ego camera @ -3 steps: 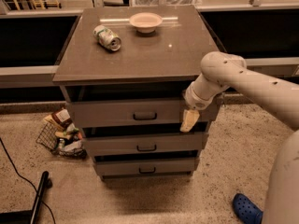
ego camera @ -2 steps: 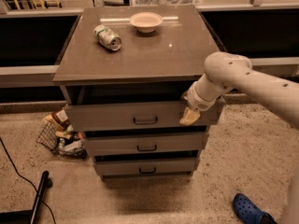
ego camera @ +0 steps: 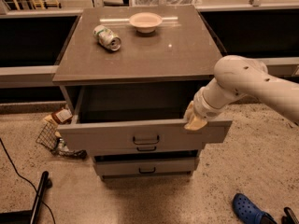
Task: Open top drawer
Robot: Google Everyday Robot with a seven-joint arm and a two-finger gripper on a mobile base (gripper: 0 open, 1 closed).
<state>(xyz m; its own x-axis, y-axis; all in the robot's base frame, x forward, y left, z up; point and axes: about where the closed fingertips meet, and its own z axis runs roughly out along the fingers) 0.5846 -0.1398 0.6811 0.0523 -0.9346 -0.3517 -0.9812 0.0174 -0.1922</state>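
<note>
Three-drawer grey chest: the top drawer stands pulled out toward the camera, its dark inside showing and its front overhanging the two below. The gripper on the white arm rests at the upper edge of that front, near its right end; whether it is open or clamped on the edge cannot be told. A can on its side and a bowl sit on the brown tabletop.

Open top drawer under end effector
</note>
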